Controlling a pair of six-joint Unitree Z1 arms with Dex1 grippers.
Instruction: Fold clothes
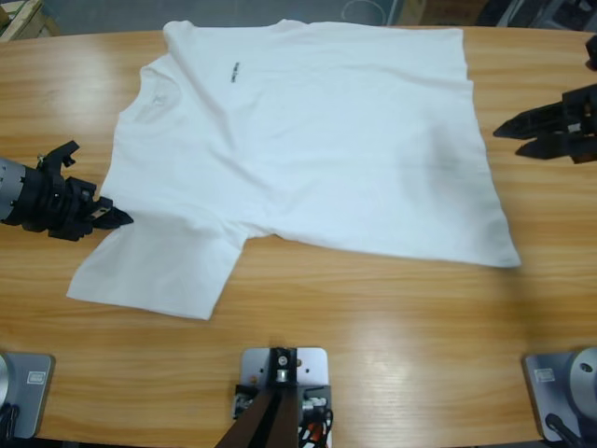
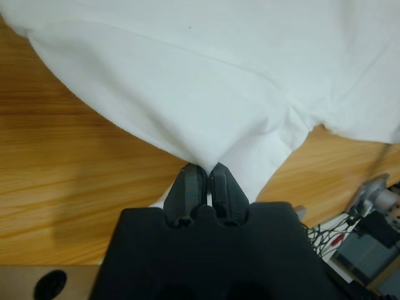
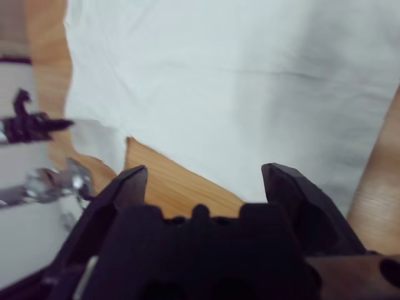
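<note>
The clothes are one white T-shirt point(image 1: 308, 149) spread flat on the wooden table point(image 1: 392, 317), collar to the left and hem to the right. A small dark mark point(image 1: 234, 70) sits near the collar. My left gripper point(image 1: 119, 220) is at the shirt's left edge, where the near sleeve point(image 1: 154, 266) meets the body. In the left wrist view that gripper point(image 2: 203, 174) is shut on a pinch of the white cloth point(image 2: 219, 75). My right gripper point(image 1: 506, 140) hovers open just off the hem at the right, touching nothing. In the right wrist view its jaws point(image 3: 206, 175) stand wide apart before the shirt point(image 3: 237, 81).
Bare wood lies along the near side of the table and in a strip right of the hem. The table's far edge runs close behind the shirt's top. The left arm's gripper point(image 3: 31, 125) shows small at the left of the right wrist view.
</note>
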